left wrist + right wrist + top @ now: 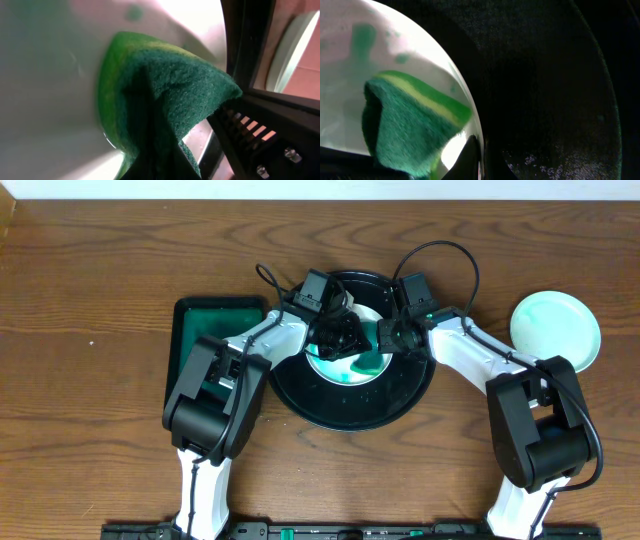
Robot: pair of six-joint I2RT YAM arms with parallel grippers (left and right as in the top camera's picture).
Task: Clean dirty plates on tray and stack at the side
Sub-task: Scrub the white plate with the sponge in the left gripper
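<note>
The folded green sponge [165,95], clenched in our left gripper [338,335], presses the smeared plate [352,366] on the black tray [405,392], so we should scrub in small firm circles while our right gripper [479,159], pinching the rim, steadies it.

The tray [352,421] sat at the middle of the surface [100,300], with a plate [352,370] lying in it and a sponge [165,95] held against that plate. A smaller rectangular tray [215,315] lay just beside it at nine o'clock. A second plate [555,330] lay on the surface, well apart at three o'clock.
</note>
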